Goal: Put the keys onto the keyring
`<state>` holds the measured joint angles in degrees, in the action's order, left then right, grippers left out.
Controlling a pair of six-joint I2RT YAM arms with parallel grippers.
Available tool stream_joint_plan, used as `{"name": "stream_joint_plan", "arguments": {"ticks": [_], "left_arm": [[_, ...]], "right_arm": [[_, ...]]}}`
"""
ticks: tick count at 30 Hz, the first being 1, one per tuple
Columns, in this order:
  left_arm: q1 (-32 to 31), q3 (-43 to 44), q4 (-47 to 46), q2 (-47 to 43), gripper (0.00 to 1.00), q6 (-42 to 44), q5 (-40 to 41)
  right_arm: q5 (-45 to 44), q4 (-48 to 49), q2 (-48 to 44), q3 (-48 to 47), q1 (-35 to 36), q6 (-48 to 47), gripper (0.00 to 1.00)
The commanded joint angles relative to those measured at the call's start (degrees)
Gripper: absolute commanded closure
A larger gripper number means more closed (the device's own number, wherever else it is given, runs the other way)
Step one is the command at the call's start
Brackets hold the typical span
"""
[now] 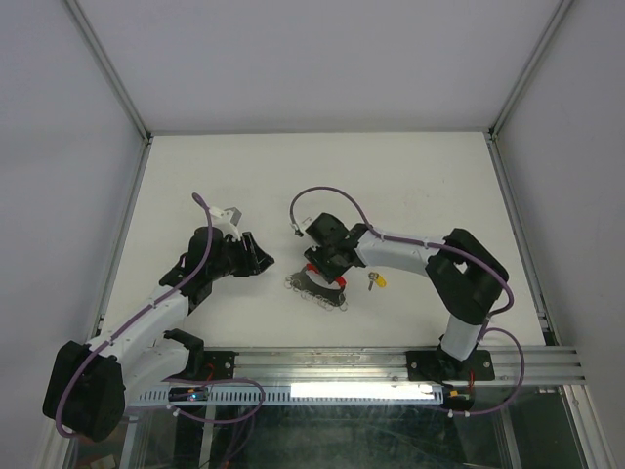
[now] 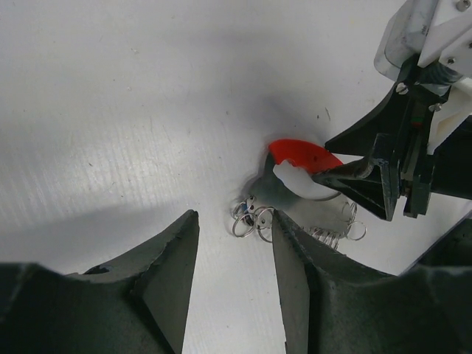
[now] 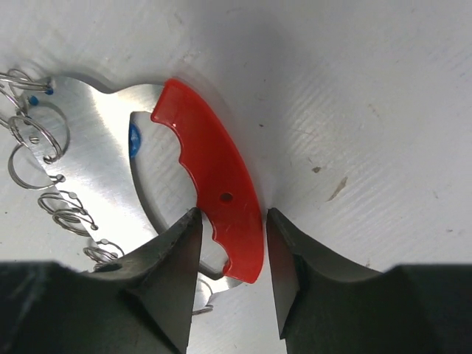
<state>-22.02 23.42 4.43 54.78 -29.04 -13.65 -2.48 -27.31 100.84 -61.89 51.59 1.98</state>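
Near the middle of the worktop's [image 1: 322, 176] near edge lies the keyring [image 1: 317, 289], flat on the surface. Its red tab [image 3: 214, 184] curves along a flat silvery plate [image 3: 96, 169], and small wire rings [image 3: 33, 140] and a short chain trail from the plate's near side, toward the left arm. A bit of blue [image 3: 134, 140] shows at the plate's inner edge, just beside the tab; whether that is the blue key I cannot tell. The yellow key [image 1: 377, 281] lies on the worktop just to the right of the keyring, apart from it and not on any ring, close under the right arm's forearm. The right gripper [image 3: 232, 221] reaches in from the right and hangs low over the keyring. Its jaws are apart, one on each side of the tab's near end, with a thin dark gap at one side, so they straddle the tab without visibly pinching it. The left gripper [image 2: 234, 217] sits to the left of the keyring, pointing at it, jaws apart with nothing between them. The small rings lie just ahead of its fingertips [image 2: 284, 228], close to the right-hand one.
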Motion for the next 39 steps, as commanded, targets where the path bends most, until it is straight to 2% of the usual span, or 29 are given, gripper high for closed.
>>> {"name": "stream_joint_plan", "arguments": {"ticks": [1,4,10,15,23,30,36,39], "left_arm": [[0.6,0.3,-2.9,-1.3,0.57,0.1,-1.1],[0.6,0.3,-2.8,-1.1,0.57,0.1,-1.1],[0.6,0.8,-2.8,-0.6,0.57,0.7,-1.3],[0.6,1.7,-3.0,0.6,0.57,1.9,-2.6],[0.6,3.0,-5.8,3.1,0.57,3.3,-7.8],[0.6,1.5,-8.7,4.4,0.57,0.6,-8.1],[0.6,-2.0,-17.8,6.6,0.59,-2.8,-9.6],[0.5,-5.3,-26.0,8.4,0.60,-6.0,-11.0]], "right_arm": [[-2.3,-2.3,2.9,-2.2,1.8,-1.6,0.60],[-4.9,-3.2,4.4,-1.8,3.4,-1.4,0.63],[-4.5,-2.2,5.0,1.1,3.3,1.0,0.79],[4.5,2.2,1.3,5.7,-1.1,3.0,0.87],[18.3,7.2,-2.3,9.8,-8.3,5.5,0.88],[22.2,8.5,-1.8,10.8,-10.8,6.9,0.89],[23.8,9.0,-1.9,11.5,-12.4,7.6,0.89],[24.1,9.0,-1.8,11.4,-12.7,7.7,0.89]]}}
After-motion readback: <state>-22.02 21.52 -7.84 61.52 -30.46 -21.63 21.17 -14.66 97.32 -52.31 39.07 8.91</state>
